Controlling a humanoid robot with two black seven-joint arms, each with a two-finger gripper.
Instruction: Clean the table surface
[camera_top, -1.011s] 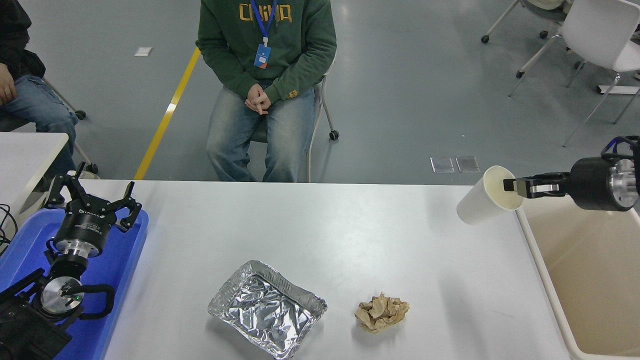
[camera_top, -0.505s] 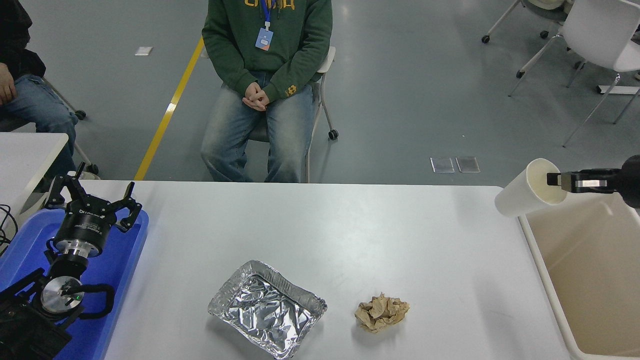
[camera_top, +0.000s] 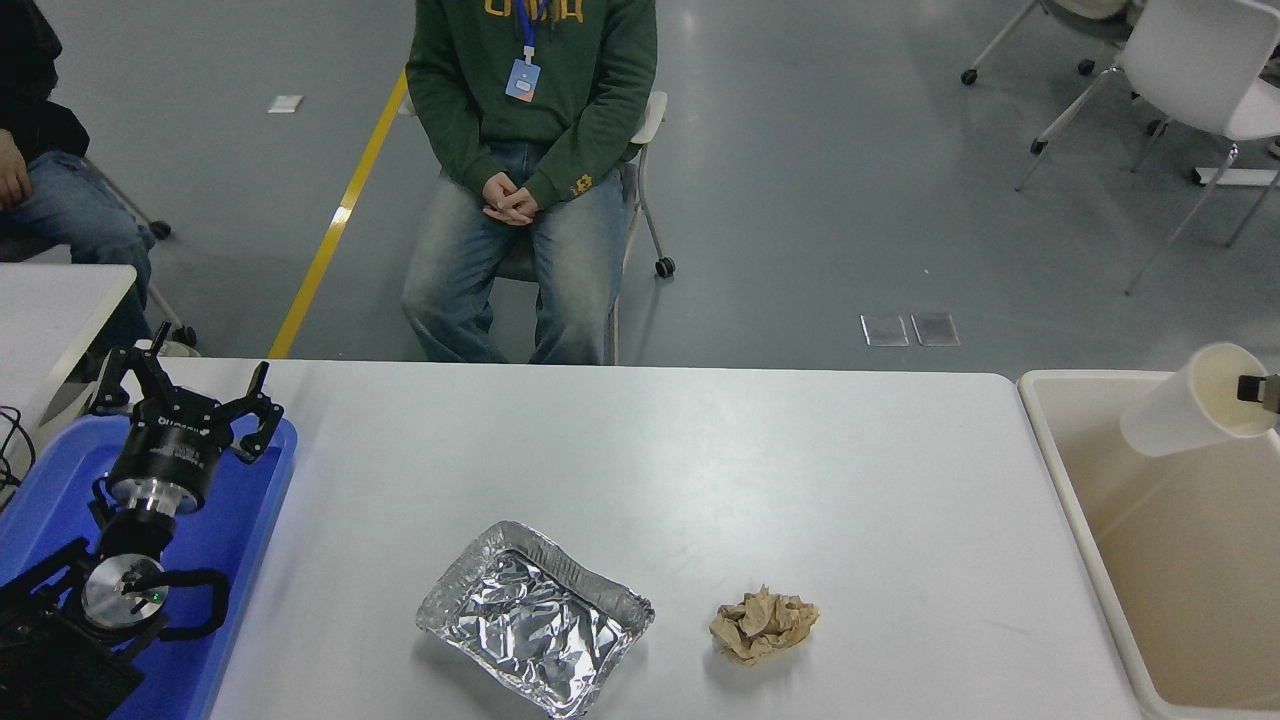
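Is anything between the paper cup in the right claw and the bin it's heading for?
Nothing visible. The white paper cup, held tilted at its rim by the right claw, already hangs over the beige bin, whose open inside looks empty below it.

Even, bright overhead light is seen; glare is thrown off the foil tray (camera_top: 535, 617); shadows stay soft.

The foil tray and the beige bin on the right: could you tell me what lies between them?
In the head view, only the crumpled brown paper lies between the foil tray and the beige bin; otherwise bare table surface.
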